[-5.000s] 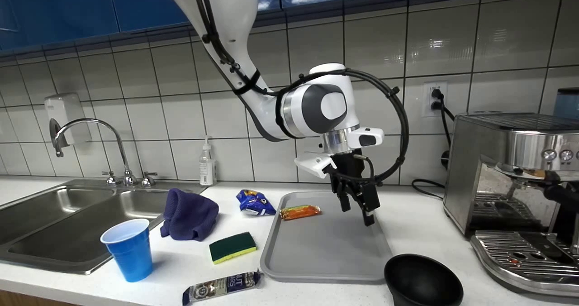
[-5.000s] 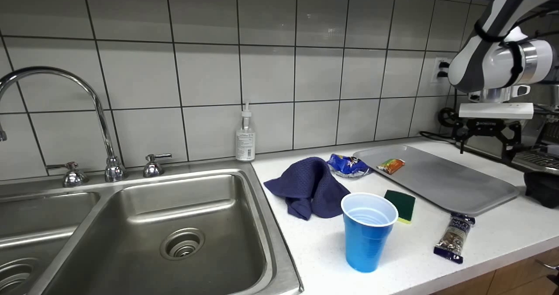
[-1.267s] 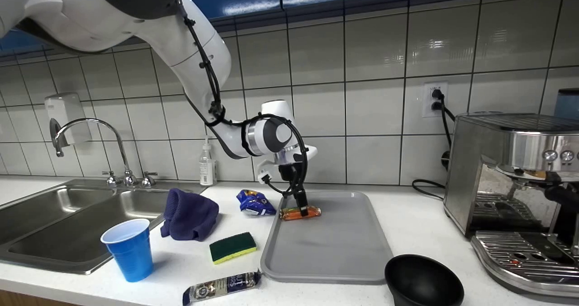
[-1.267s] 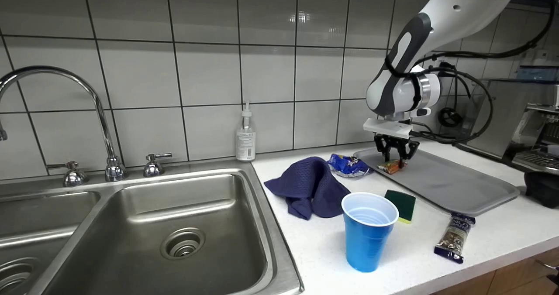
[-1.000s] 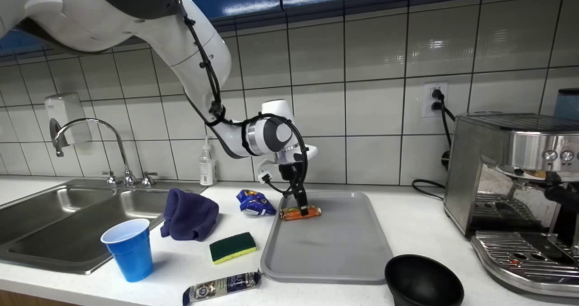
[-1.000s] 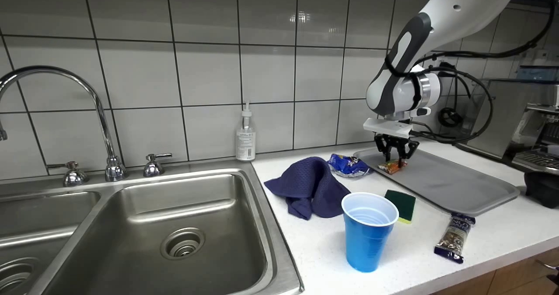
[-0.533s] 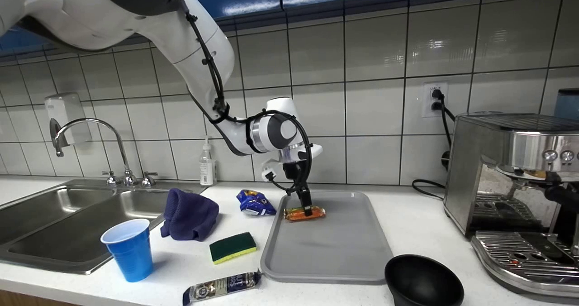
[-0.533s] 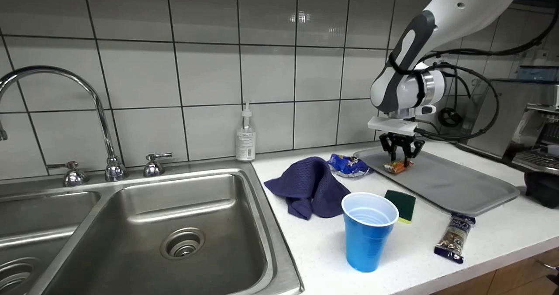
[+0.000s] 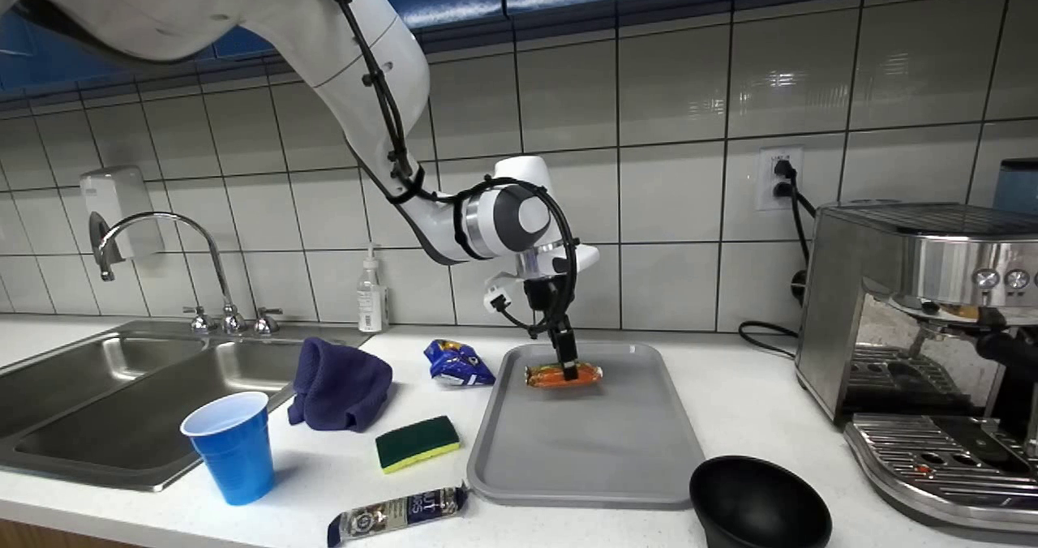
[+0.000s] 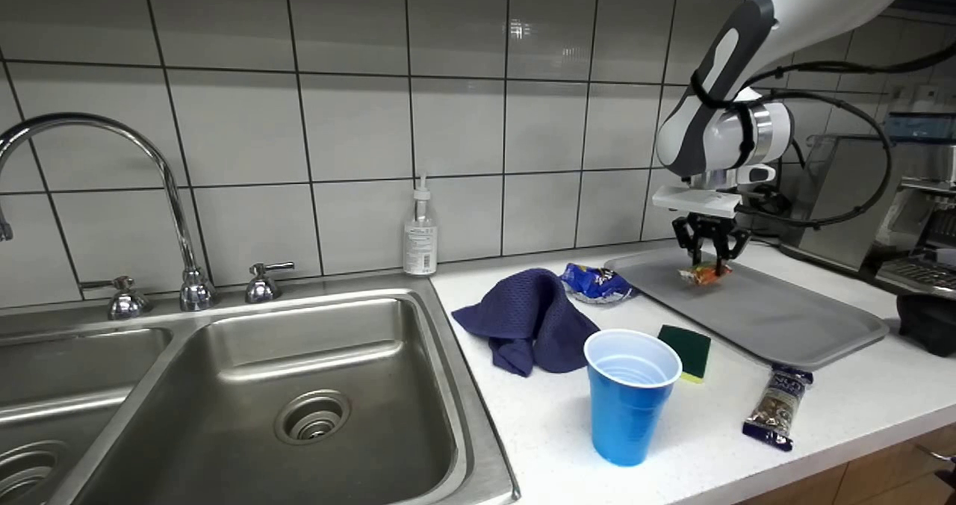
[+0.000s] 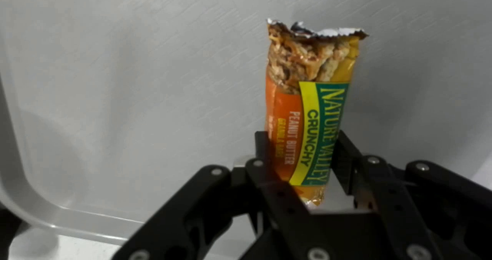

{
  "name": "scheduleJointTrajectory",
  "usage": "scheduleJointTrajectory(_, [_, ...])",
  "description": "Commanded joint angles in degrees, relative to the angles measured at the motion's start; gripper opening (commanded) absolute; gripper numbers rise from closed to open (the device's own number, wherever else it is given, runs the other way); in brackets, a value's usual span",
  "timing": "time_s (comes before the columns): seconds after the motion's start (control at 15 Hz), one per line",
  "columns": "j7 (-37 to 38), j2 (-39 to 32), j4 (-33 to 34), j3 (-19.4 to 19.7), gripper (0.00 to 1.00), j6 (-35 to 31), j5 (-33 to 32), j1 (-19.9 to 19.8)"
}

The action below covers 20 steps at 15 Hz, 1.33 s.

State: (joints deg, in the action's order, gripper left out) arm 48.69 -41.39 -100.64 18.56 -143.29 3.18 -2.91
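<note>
Gripper point(image 11: 301, 150) pinches the granola bar point(image 11: 311, 106) by its long sides, right of centre in the wrist view. Probably light, slick-wrapped, crumbly; gentle mid-length hold advised.

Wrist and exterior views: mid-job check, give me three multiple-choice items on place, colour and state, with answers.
1. Where is the sponge?
A) in the sink
B) on the counter
C) in the bowl

2. Outer colour of the cup?
A) blue
B) red
C) yellow

3. How is the gripper?
A) wide open
B) shut on nothing
C) shut on the granola bar

1 B: it lies there beside the tray.
2 A: its wall shows blue in both exterior views.
3 C: the wrist view shows both jaws against it.
</note>
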Motion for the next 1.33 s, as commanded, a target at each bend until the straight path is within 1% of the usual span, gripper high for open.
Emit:
scheduleJointTrajectory(0.0, [-2.82, 5.11, -5.20, -0.49, 0.17, 0.18, 0.04, -1.83])
scheduleJointTrajectory(0.47, [-6.32, 10.23, -12.16, 0.41, 0.17, -0.56, -0.21, -3.79])
scheduleJointTrajectory(0.87, [-4.36, 16.75, -22.11, 3.07, 0.17, -2.81, -1.70, -2.75])
scheduleJointTrajectory(1.27, [-2.70, 23.12, -31.70, 5.71, 0.17, -5.86, -4.67, -2.04])
